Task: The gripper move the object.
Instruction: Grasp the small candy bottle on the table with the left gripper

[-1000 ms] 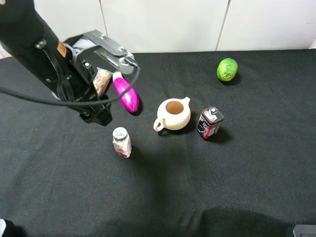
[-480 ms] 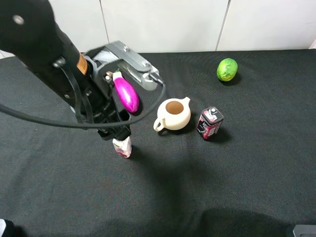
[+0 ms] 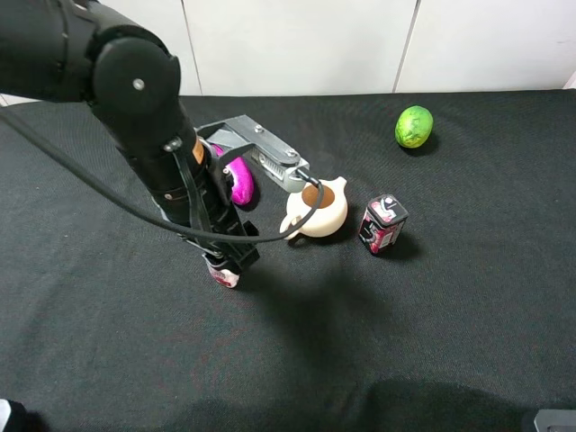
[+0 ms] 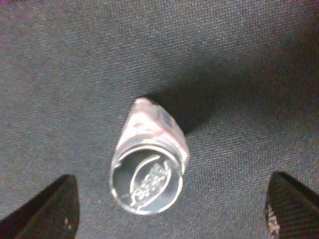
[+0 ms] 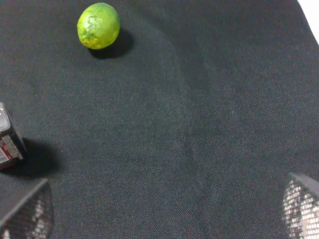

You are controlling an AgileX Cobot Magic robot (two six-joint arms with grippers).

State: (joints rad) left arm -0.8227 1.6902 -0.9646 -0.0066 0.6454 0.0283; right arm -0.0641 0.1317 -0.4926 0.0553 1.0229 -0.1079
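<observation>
**Bottle** [image 3: 222, 274]: stands upright on the black-covered bench [image 3: 432, 324], touching nothing else. Its cap [image 4: 146, 188] faces straight up at the left wrist camera. From above only its lower part shows, since the arm covers the rest.

**Left gripper** [image 3: 227, 256]: directly over the bottle, jaws spread wide, one fingertip on each side of the cap and neither touching it. Judged purpose: the wide stance gives clearance to straddle the body before closing. No grip is made yet. The cap sits nearer one fingertip, so centring looks slightly off.

**Surroundings:** teapot [image 3: 317, 207] near the bottle, carton [image 3: 382, 223] just beside the teapot, eggplant [image 3: 241, 186] behind the arm, lime [image 3: 413, 126] well apart. The teapot is judged the closest obstacle to a sideways carry.

**Right gripper** [image 5: 162, 209]: wide, empty, above bare cloth and uninvolved.
</observation>
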